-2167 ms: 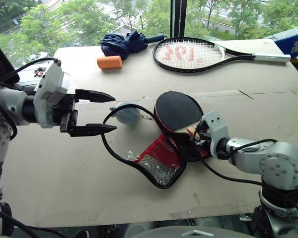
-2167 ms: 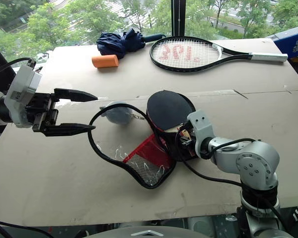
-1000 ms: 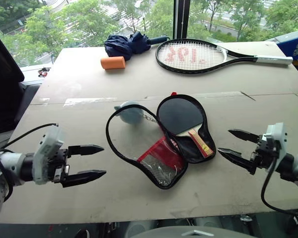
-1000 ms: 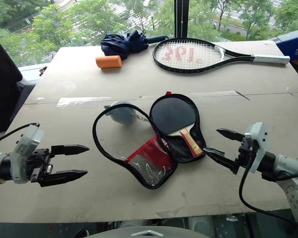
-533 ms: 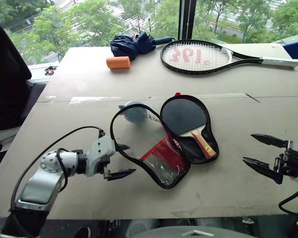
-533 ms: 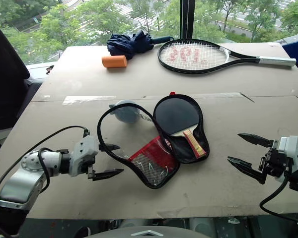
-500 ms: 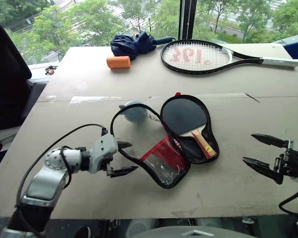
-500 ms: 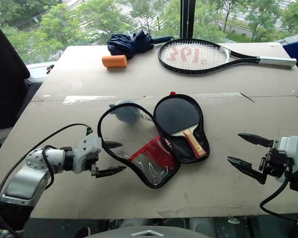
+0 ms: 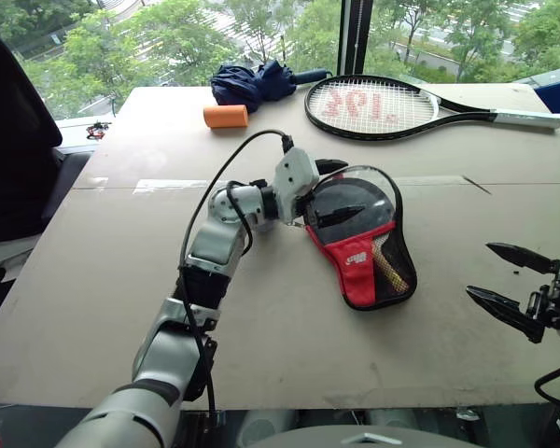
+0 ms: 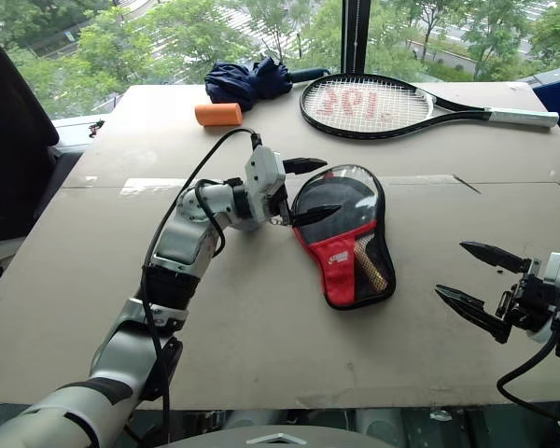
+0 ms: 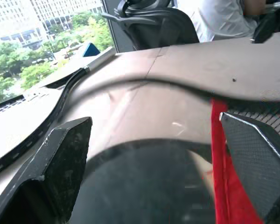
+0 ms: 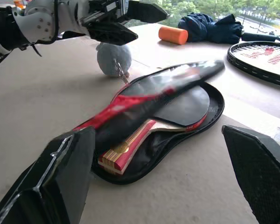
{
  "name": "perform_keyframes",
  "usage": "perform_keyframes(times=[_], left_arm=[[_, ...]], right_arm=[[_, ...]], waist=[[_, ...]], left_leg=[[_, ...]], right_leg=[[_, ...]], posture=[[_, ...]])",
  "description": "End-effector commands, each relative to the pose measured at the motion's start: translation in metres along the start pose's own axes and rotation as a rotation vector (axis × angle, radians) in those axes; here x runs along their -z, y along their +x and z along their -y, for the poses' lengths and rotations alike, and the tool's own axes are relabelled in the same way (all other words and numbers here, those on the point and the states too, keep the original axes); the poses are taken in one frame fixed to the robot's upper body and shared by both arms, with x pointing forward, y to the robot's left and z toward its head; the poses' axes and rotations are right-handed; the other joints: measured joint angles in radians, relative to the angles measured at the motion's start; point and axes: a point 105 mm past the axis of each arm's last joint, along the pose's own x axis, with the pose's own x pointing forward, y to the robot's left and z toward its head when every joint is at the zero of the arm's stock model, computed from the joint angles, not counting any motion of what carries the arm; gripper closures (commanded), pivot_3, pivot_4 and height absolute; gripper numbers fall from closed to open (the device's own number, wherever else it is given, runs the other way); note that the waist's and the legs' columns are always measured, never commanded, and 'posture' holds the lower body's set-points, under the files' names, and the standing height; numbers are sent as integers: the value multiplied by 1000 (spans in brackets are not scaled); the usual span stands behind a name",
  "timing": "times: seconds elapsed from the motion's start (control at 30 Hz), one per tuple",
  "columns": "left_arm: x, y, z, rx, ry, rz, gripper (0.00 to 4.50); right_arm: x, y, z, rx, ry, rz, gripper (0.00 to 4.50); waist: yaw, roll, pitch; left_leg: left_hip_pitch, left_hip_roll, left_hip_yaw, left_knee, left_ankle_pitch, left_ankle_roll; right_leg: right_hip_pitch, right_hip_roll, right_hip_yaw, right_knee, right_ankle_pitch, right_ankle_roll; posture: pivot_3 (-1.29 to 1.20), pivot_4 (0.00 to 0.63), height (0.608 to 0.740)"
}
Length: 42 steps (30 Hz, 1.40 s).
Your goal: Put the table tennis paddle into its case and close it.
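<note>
The table tennis paddle (image 12: pixel 184 106) lies in the lower half of its black case (image 9: pixel 399 280), black face up, with the striped wooden handle (image 12: pixel 123 151) towards me. The case's red mesh lid (image 9: pixel 359 261) is folded over the paddle and, in the right wrist view, still stands a little above it. My left gripper (image 9: pixel 336 191) is open at the far end of the case, with the lid's rim between its spread fingers. My right gripper (image 9: pixel 481 271) is open over the table to the right of the case, apart from it.
A strung tennis racket (image 9: pixel 378 103), an orange cylinder (image 9: pixel 226 117) and a folded navy umbrella (image 9: pixel 252 82) lie at the table's far side. A grey ball (image 12: pixel 113 58) on a small chain sits to the left of the case. A black chair (image 9: pixel 9 140) stands off the left edge.
My left arm swung from the near left across to the case's far end. The lid, which lay open to the left, now covers the paddle. The right gripper has moved up and away from the case and opened.
</note>
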Motion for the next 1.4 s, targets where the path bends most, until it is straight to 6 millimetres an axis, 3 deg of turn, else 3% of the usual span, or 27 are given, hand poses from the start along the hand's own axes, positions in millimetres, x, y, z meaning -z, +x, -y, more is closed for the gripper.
perform_keyframes(times=[0.03,0.2,0.33,0.5,0.67,0.8,0.97,1.03,1.07,1.17,1.3,1.33,1.4], left_arm=[[6,-4,-11,-71,-15,1,0],[-29,-37,-18,-79,-85,126,0],[-39,-84,15,129,-120,11,0],[-55,-126,29,215,-100,-144,0],[-68,-143,36,245,-91,-228,0],[-76,-155,31,195,-60,-282,0],[-79,-159,29,148,-60,-288,0],[-80,-158,31,145,-61,-284,0],[-80,-158,31,141,-61,-283,0],[-80,-157,30,133,-59,-283,0],[-81,-156,31,135,-53,-281,0],[-81,-156,31,136,-49,-279,0],[-82,-155,31,140,-47,-272,0]], right_arm=[[-12,-4,0,32,-36,31,136],[-19,17,2,50,12,67,136],[-10,60,5,45,68,1,136],[2,102,22,33,118,-95,136],[20,117,33,38,140,-237,136],[40,128,39,44,161,-384,136],[48,138,40,35,269,-424,136],[49,142,36,12,287,-435,624],[49,145,34,-1,286,-440,1362],[51,152,27,-34,319,-463,2289],[57,151,24,-21,399,-489,4159],[57,150,24,-11,425,-485,4433],[53,148,24,14,501,-448,4433]], waist=[[-9,0,0],[-24,0,0],[-41,1,-1],[-23,0,1],[-7,-1,1],[-12,-1,2],[-21,0,2],[-20,-1,2],[-20,0,2],[-20,0,2],[-24,-1,2],[-23,-1,2],[-22,-1,2]], left_leg=[[0,0,0,0,0,0],[-3,0,-1,0,0,0],[-2,1,0,-1,0,-1],[-3,0,-2,0,0,-1],[-3,0,-3,0,0,-1],[-3,0,-2,-1,0,-1],[-3,1,-2,-2,0,-1],[-3,1,-2,-2,0,-1],[-3,1,-2,-2,0,-1],[-3,1,-2,-2,0,-1],[-2,1,-1,-2,0,-1],[-2,1,-1,-2,0,-1],[-2,1,-1,-2,0,-1]], right_leg=[[0,0,0,0,0,0],[-5,0,1,2,0,0],[-5,1,3,2,0,0],[-5,0,2,1,0,0],[-5,0,1,-1,0,0],[-5,0,2,-1,0,-1],[-5,0,3,0,0,-1],[-5,0,3,0,0,-1],[-5,0,2,0,0,-1],[-5,0,2,0,0,-1],[-6,0,3,0,0,-1],[-6,0,3,0,0,-1],[-5,0,3,0,0,-1]], posture=[[0,150,726],[0,150,726],[0,150,726],[0,150,726],[0,150,726],[0,150,726],[0,150,726],[0,150,726],[0,150,726],[0,150,726],[0,150,726],[0,150,726],[0,150,726]])
